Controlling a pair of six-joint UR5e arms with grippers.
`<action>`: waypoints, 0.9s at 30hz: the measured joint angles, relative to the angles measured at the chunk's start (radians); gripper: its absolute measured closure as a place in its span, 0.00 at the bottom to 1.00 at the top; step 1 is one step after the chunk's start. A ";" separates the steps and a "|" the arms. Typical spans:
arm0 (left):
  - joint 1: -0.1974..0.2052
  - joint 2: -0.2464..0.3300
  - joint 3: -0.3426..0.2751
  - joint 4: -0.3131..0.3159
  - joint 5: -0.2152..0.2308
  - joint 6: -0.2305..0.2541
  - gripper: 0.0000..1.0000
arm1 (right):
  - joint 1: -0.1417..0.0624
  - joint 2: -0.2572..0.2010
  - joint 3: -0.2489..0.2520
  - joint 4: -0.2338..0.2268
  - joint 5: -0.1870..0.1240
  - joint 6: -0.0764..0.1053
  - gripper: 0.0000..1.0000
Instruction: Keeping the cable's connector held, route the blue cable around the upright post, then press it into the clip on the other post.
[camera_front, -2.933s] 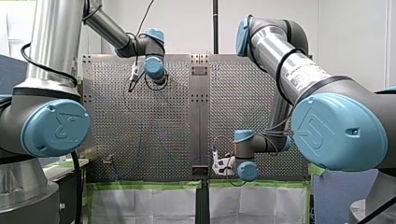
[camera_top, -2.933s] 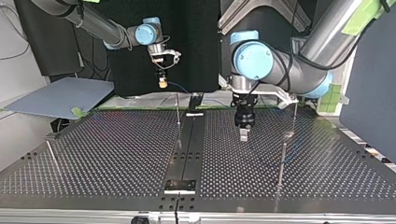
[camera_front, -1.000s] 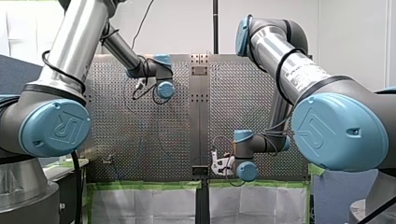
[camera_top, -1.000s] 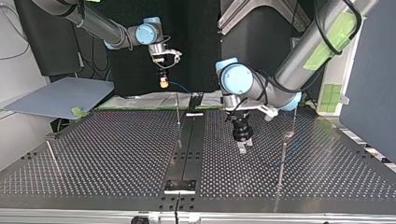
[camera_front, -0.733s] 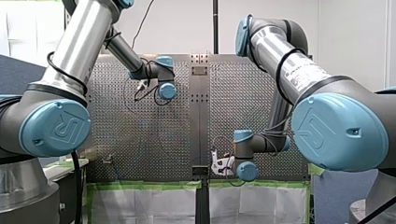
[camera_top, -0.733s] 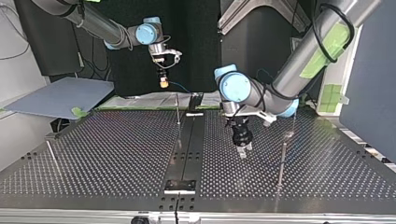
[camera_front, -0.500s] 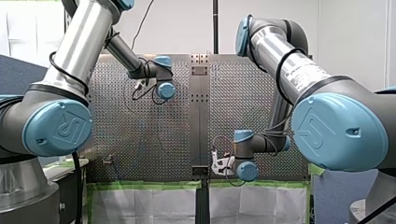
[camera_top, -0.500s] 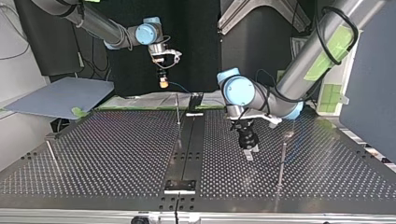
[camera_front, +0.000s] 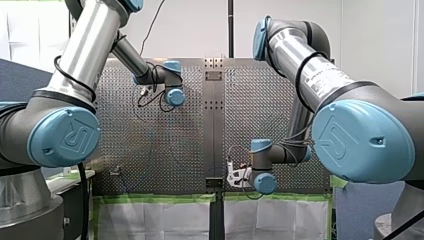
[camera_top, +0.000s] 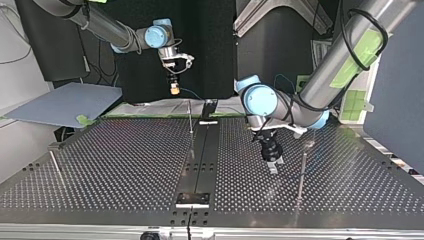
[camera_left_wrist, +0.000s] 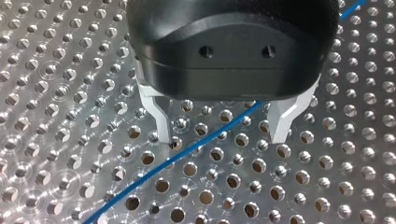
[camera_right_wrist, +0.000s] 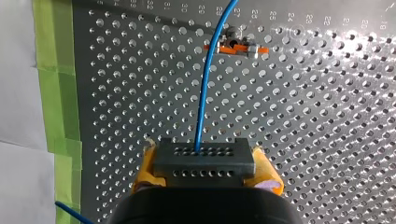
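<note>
thin blue cable (camera_right_wrist: 204, 93) ran with its long axis straight ahead out of the dark grey multi-hole connector block (camera_right_wrist: 203, 157). further out it bent slightly toward a small orange-and-metal clip piece (camera_right_wrist: 236, 47) on the silver perforated table (camera_right_wrist: 327, 116). could not tell if the cable touched that piece. my right gripper (camera_right_wrist: 205, 164) was clamped on the connector block, yellow pads (camera_right_wrist: 148, 168) pressed against both its sides. in the top view this gripper pointed down, held high over the table's far edge at the view's left. its arm came in from the upper left with the wrist bent down.

in the left wrist view the cable lay diagonal on the table. it passed between the fingers of my left gripper (camera_left_wrist: 220, 136) and went on under its black body. the bare metal fingers (camera_left_wrist: 161, 121) stood apart, one on each side of the cable, not gripping it. in the top view my left gripper pointed down, a bit tilted, tips close to the table, right of the centre strip. its forearm slanted in from the upper right. a thin upright metal post (camera_top: 302, 172) stood near it toward the view's right. a second thin post (camera_top: 190, 116) stood by the middle near the far edge.
</note>
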 joint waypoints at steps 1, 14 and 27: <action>0.002 0.000 0.000 0.000 0.004 0.000 0.00 | 0.000 0.000 0.000 0.000 0.000 0.000 1.00; 0.005 -0.028 -0.001 -0.005 -0.018 0.014 0.00 | 0.000 0.000 0.000 -0.004 -0.002 0.004 1.00; -0.012 -0.074 0.000 -0.011 -0.029 0.026 0.00 | -0.001 0.000 0.000 0.004 -0.002 0.000 1.00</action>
